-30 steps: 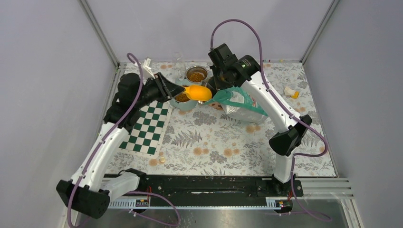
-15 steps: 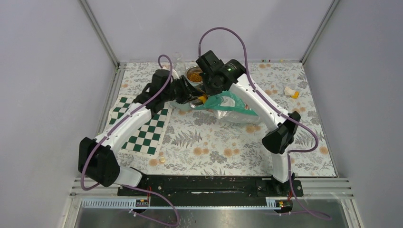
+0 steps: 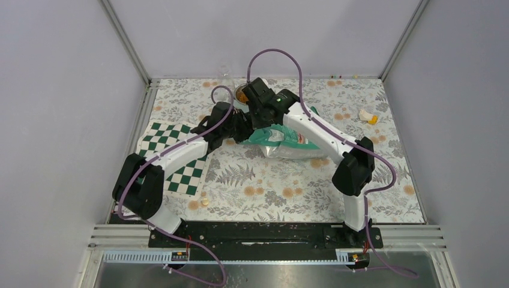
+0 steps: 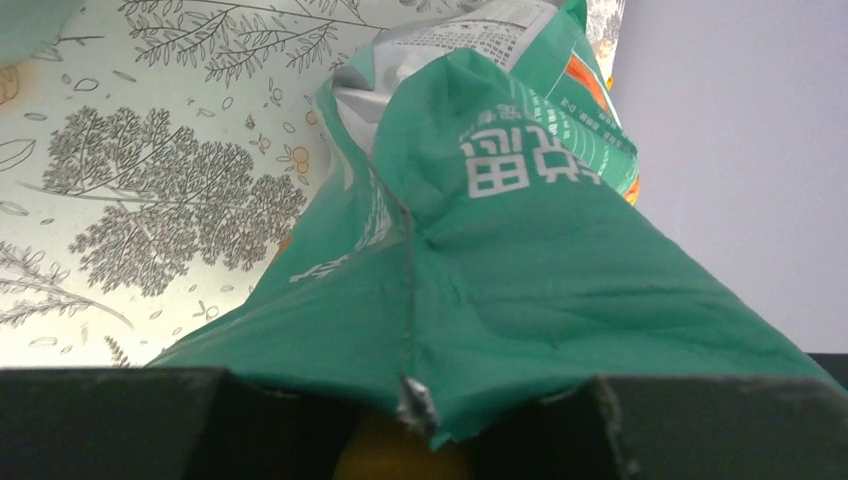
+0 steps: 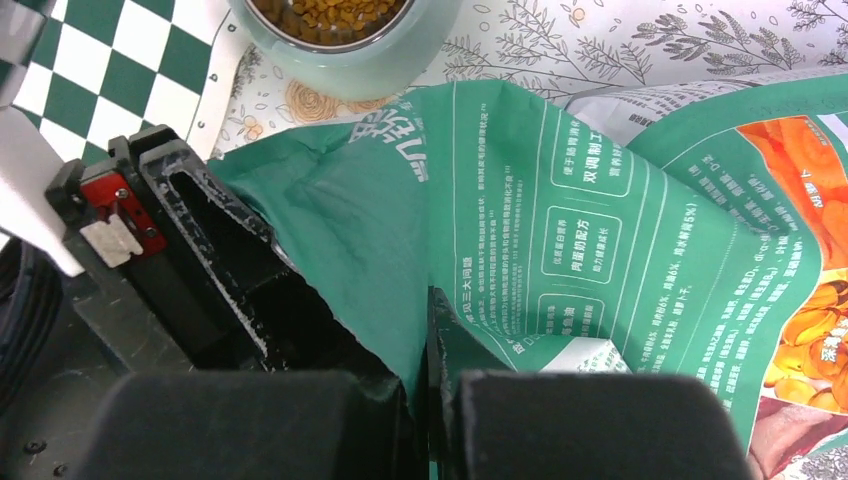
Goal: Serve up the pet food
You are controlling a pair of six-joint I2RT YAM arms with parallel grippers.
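A table under a grey-and-white floral cloth [image 3: 252,180] fills the view from above. A green-and-white checkered mat [image 3: 180,162] lies on its left side. Both robot arms reach to the far middle, where a teal-and-white pet food pouch [image 3: 294,144] lies on its side with its open mouth facing left.

The right gripper [image 5: 430,400] is pinched almost closed on the edge of the pouch mouth, with a thin fold of teal film between its fingers. The left gripper [image 4: 470,400] sits at the pouch mouth, with a rounded orange plastic scoop [image 4: 400,455] clasped between its fingers.

Just left of the pouch stands a pale green round bowl [image 5: 340,70] holding small orange-brown kibble pellets [image 5: 325,12]. A steel bowl [image 3: 236,96] stands farther back, with more kibble inside.
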